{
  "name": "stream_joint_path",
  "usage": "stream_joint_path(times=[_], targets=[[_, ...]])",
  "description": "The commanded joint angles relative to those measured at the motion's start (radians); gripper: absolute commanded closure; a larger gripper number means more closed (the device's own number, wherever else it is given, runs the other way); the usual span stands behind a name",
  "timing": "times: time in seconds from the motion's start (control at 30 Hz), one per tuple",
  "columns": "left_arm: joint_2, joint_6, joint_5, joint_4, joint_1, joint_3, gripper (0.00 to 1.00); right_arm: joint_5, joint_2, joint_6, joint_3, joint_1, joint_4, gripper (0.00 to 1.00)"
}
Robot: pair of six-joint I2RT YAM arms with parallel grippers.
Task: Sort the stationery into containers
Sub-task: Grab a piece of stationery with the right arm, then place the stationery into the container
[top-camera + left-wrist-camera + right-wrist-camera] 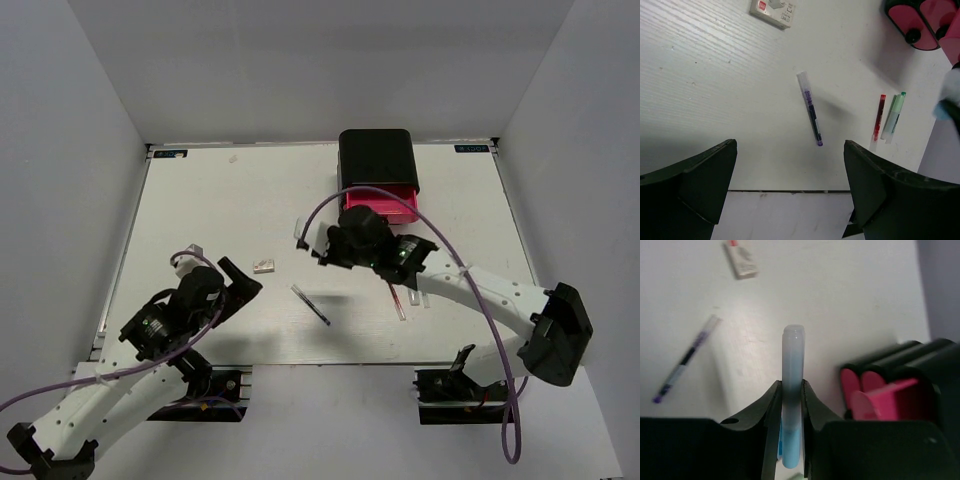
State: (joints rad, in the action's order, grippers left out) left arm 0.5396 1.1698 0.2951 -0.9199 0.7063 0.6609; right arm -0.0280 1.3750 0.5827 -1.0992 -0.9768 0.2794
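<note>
R arm (480,285) stretched to drawers (381,205), jaws pinching light-blue pen (792,370); L arm (110,390) low, jaws spread.

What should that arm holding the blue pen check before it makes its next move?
1. Grip: the right pincer is shut on the slim light blue pen: ok.
2. Container open: one pink drawer of the small black cabinet stands pulled out: ok.
3. Pen above the drawer opening: not ok; it hangs just in front of the drawer.
4. Room inside that drawer: cannot tell.
5. Left pincer open, holding nothing, well apart from the right arm: ok.
6. Sorting done: not ok; the dark blue pen, red pen, pale green pen and whitish block lie on the white table.
</note>
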Motion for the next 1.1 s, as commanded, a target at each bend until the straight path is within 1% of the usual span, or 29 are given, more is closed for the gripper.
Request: stream_joint_path(times=[0.0,0.13,0.17,0.2,0.33,0.5,0.63,0.8,0.83,0.9,0.93,0.97,1.0,1.03,1.07], targets=[[0.052,-0.050,-0.005,0.076,0.004,-0.006,0.02,-0.066,-0.042,0.115,-0.062,0.104,-0.085,1.00],[0.118,-0.062,-0.028,0.116,0.004,-0.006,0.02,-0.026,-0.051,0.164,-0.125,0.196,-0.103,1.00],[0.128,-0.062,-0.039,0.127,0.004,-0.006,0.02,-0.012,-0.047,0.175,-0.146,0.240,-0.115,1.00],[0.143,-0.062,-0.048,0.136,0.004,-0.015,0.02,0.005,-0.042,0.212,-0.151,0.250,-0.124,1.00],[0.164,-0.071,-0.057,0.161,0.004,-0.015,0.02,0.017,-0.014,0.270,-0.165,0.314,-0.167,1.00],[0.165,-0.081,-0.057,0.170,0.004,-0.024,0.02,0.161,0.024,0.313,-0.145,0.430,-0.180,1.00],[0.174,-0.081,-0.057,0.190,-0.005,-0.043,0.02,0.273,0.024,0.388,-0.090,0.487,-0.187,1.00],[0.219,-0.081,-0.067,0.223,-0.005,-0.052,0.02,0.393,0.047,0.411,-0.106,0.549,-0.109,1.00],[0.229,-0.081,-0.076,0.236,-0.005,-0.052,0.02,0.402,0.052,0.420,-0.111,0.550,-0.062,1.00],[0.249,-0.081,-0.076,0.250,-0.005,-0.052,0.02,0.416,0.073,0.451,-0.120,0.561,-0.039,1.00],[0.258,-0.081,-0.076,0.262,-0.005,-0.052,0.02,0.416,0.076,0.454,-0.125,0.572,-0.014,0.98],[0.276,-0.081,-0.085,0.262,-0.005,-0.052,0.02,0.419,0.087,0.453,-0.129,0.570,-0.008,0.93],[0.286,-0.090,-0.085,0.271,-0.005,-0.052,0.02,0.419,0.096,0.453,-0.134,0.573,0.000,0.78],[0.295,-0.090,-0.085,0.282,-0.005,-0.043,0.02,0.419,0.099,0.451,-0.143,0.579,0.004,0.67],[0.295,-0.090,-0.085,0.282,-0.005,-0.043,0.02,0.418,0.102,0.447,-0.146,0.584,0.007,0.61]])
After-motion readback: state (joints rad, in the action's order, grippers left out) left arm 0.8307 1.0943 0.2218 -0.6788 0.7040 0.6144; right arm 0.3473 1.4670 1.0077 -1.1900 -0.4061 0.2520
